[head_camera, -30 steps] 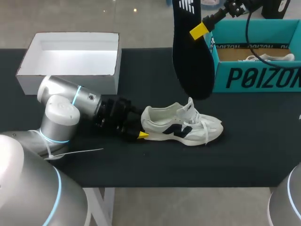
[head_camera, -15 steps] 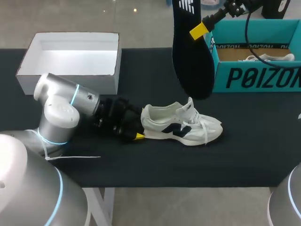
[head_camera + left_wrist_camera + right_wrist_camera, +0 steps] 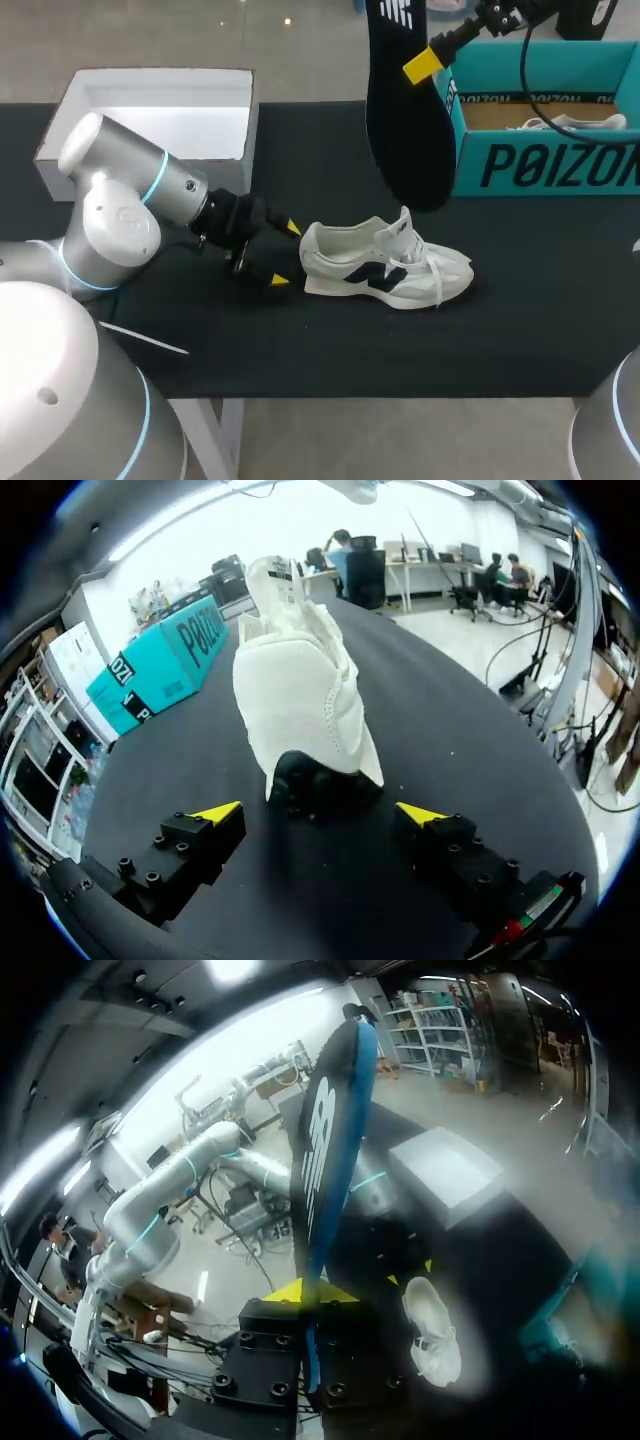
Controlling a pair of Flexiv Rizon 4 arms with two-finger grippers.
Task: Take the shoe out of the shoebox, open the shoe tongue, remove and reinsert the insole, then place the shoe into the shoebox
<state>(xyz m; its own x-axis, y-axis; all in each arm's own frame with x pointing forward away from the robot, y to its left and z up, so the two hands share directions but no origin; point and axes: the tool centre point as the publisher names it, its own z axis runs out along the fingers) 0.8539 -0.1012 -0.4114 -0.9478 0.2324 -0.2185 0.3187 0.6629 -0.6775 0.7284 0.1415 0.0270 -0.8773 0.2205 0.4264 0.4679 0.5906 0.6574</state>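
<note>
Judging by how things lie, reinsertion of the insole is the step in hand: the shoe is out on the bench and the insole is held clear of it. At the far left a white box (image 3: 150,125) is stood on the bench (image 3: 330,350), well behind the left fingers (image 3: 278,280) and not involved. The left arm is laid low across the bench, its wrist aimed at the heel. Its fingers are spread apart with nothing gripped. The shoe (image 3: 385,265) rests on its sole just ahead of them, with the heel lined up with the gap between the tips but touched by neither, as the left wrist view shows.

Further right, the insole (image 3: 405,110) is pinched by its side edge, around mid-length, between the right fingers (image 3: 423,63). It hangs there, wider end lowest, above and beyond the shoe. The right arm is brought in from the upper right, over the teal shoebox (image 3: 545,165), where a second shoe (image 3: 575,122) can be seen.

For the next move, the heel would probably need to be steadied by the left fingers while the insole is lowered, wide end first, into the shoe's opening. The tongue appears lifted, but how wide the opening stands cannot be told.
</note>
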